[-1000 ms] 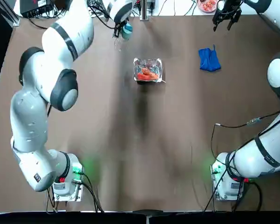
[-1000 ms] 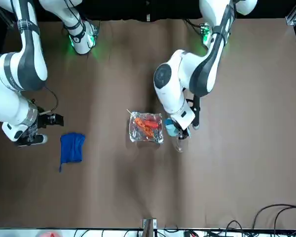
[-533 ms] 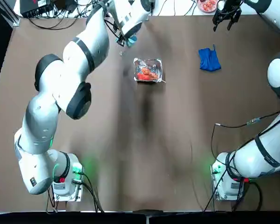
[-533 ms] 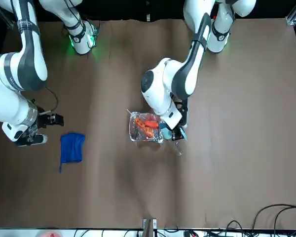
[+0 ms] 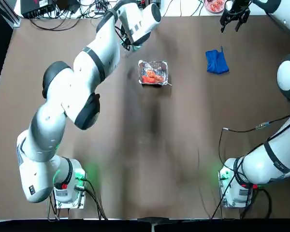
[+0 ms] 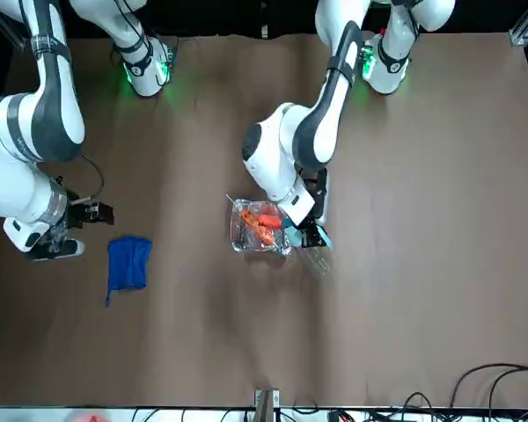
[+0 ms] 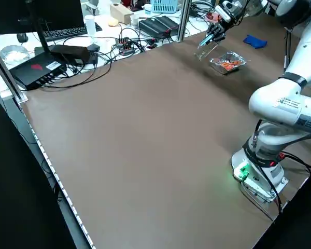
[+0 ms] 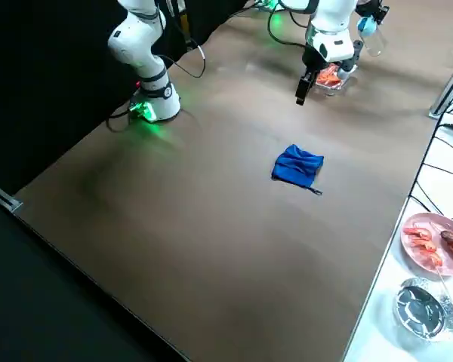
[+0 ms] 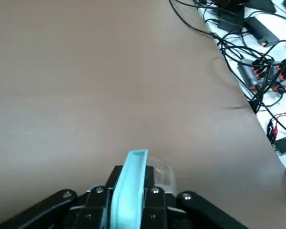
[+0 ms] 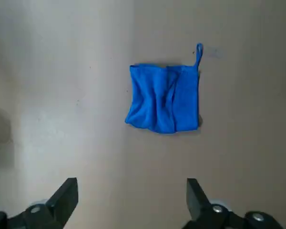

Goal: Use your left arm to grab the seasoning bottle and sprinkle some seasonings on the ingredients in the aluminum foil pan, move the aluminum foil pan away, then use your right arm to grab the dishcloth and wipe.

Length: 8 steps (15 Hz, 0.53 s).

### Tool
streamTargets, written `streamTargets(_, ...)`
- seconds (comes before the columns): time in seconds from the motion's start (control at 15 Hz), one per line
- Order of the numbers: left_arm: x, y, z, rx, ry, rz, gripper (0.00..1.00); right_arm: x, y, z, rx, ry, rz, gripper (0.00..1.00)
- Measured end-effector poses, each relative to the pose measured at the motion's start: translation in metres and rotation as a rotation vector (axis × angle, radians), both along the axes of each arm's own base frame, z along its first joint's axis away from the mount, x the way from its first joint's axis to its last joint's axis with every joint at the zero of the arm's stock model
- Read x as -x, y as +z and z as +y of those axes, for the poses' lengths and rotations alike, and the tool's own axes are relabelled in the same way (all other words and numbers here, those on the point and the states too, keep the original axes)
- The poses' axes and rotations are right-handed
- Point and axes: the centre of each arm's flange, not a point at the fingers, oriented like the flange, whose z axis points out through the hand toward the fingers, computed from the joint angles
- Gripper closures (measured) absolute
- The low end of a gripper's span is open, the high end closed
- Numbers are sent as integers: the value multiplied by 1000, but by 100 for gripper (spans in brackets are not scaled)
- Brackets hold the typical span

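The aluminum foil pan (image 5: 153, 72) sits on the brown table with the orange-red ingredients (image 5: 152, 76) heaped inside. My left gripper (image 5: 132, 43) hangs just to its left, shut on the seasoning bottle (image 6: 318, 258), which is tilted beside the pan (image 6: 261, 227). In the left wrist view the light blue cap (image 9: 131, 183) is pinched between the fingers. The blue dishcloth (image 5: 216, 62) lies flat to the right of the pan. My right gripper (image 10: 132, 200) hovers open past the dishcloth (image 10: 164, 98), near the table's far edge (image 5: 235, 17).
Beyond the far table edge stand a pink plate of food (image 8: 432, 241), a metal bowl (image 8: 419, 308) and cables and electronics (image 7: 62, 57). Both arm bases (image 5: 67, 186) sit at the near edge with green lights.
My left arm has swung round and carried the bottle a little closer to the foil pan, tilting it. The right arm, the pan and the dishcloth have not moved.
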Motion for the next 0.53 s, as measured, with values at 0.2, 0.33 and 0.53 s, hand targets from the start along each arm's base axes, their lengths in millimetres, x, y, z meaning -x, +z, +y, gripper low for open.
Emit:
streamTargets(0.2,7,-3,-9,-24,-26,-10,78,0,0,0,0,0,0,0)
streamTargets(0.33,11,-3,-14,-40,-44,-19,78,0,0,0,0,0,0,0)
streamTargets(0.53,14,-9,-20,-66,-73,-34,78,0,0,0,0,-1,0,0)
